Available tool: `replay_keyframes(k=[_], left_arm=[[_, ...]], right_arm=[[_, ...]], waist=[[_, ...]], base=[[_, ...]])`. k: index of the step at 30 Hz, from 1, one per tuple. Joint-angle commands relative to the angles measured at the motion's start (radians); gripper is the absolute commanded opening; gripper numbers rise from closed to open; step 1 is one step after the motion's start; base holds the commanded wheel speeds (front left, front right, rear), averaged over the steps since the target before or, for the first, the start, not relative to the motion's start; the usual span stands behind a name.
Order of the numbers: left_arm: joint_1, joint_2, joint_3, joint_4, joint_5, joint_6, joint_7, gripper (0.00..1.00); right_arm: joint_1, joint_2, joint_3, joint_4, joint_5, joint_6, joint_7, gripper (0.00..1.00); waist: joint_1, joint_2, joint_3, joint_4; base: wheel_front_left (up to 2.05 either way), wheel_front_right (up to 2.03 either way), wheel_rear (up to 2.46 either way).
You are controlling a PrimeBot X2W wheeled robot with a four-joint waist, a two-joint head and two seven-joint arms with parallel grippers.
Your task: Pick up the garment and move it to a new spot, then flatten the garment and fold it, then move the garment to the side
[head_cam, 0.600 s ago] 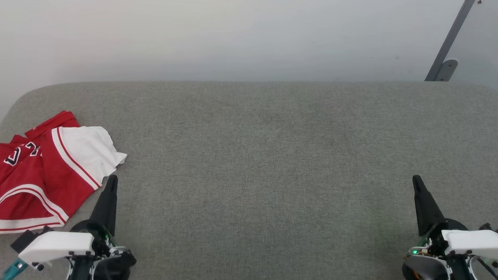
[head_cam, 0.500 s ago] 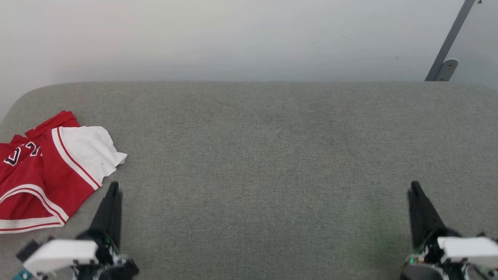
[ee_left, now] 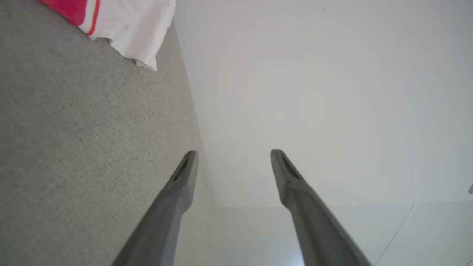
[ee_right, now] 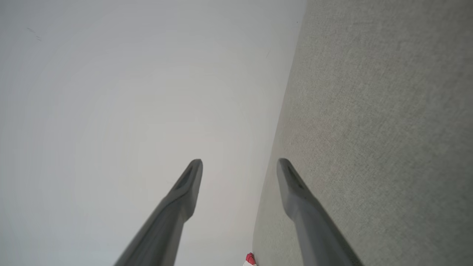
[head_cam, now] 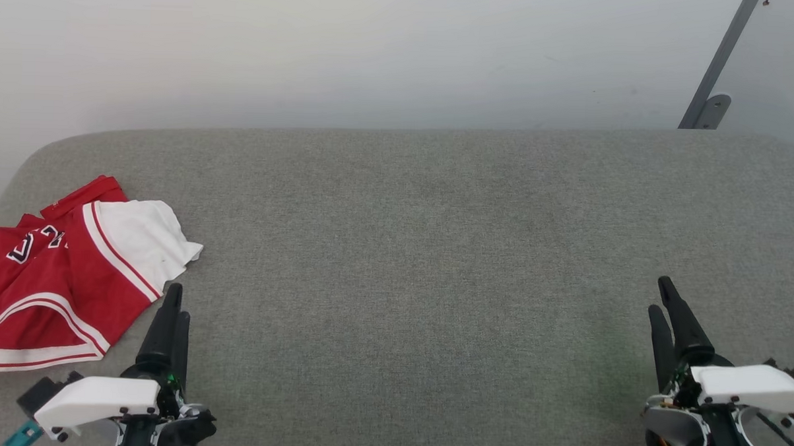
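Currently the garment [head_cam: 58, 284] lies loosely bunched at the left edge of the grey upholstered surface [head_cam: 435, 251]. Left gripper [head_cam: 177, 301] hovers just beside its white sleeve [head_cam: 145, 240], jaws spread and empty, probably positioned for a grab. Right gripper [head_cam: 658, 296] waits well apart, likewise released.

**Left wrist view.** We look along the left gripper [ee_left: 233, 154], whose two dark fingers [ee_left: 295, 188] come up from the bottom edge with a wide gap between their tips. The grey fabric surface [ee_left: 85, 122] takes the view's left side and the white wall [ee_left: 325, 85] its right. At the upper left we see a corner of the garment [ee_left: 129, 22]: a white sleeve with red trim, lying on the surface, well apart from the fingertips.
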Motion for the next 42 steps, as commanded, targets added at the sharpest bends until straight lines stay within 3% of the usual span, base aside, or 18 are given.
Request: replay_keyframes(k=[1,16,30,42], left_arm=[[-0.04,0.017,-0.01,-0.009,0.03,0.0,-0.013,1.0],[-0.08,0.043,-0.013,-0.018,0.355,0.0,-0.078,1.0],[-0.09,0.055,-0.019,-0.033,0.697,0.02,-0.129,1.0],[-0.097,0.078,-0.056,-0.024,0.883,0.053,-0.164,1.0]], right_arm=[[-0.043,-0.014,0.011,-0.004,-0.023,0.002,-0.014,1.0],[-0.124,-0.101,0.13,0.039,-0.234,0.002,-0.097,1.0],[-0.178,-0.131,0.149,0.055,-0.541,0.002,-0.149,1.0],[-0.206,-0.146,0.129,0.079,-0.791,0.002,-0.184,1.0]], waist=[[0.0001,-0.0001,0.0,0.0],[0.0001,-0.0001,0.004,0.006],[0.0001,-0.0001,0.006,0.007],[0.0001,-0.0001,0.005,0.01]], base=[[0.0,0.0,0.0],[0.0,0.0,0.0],[0.0,0.0,0.0],[0.0,0.0,0.0]])
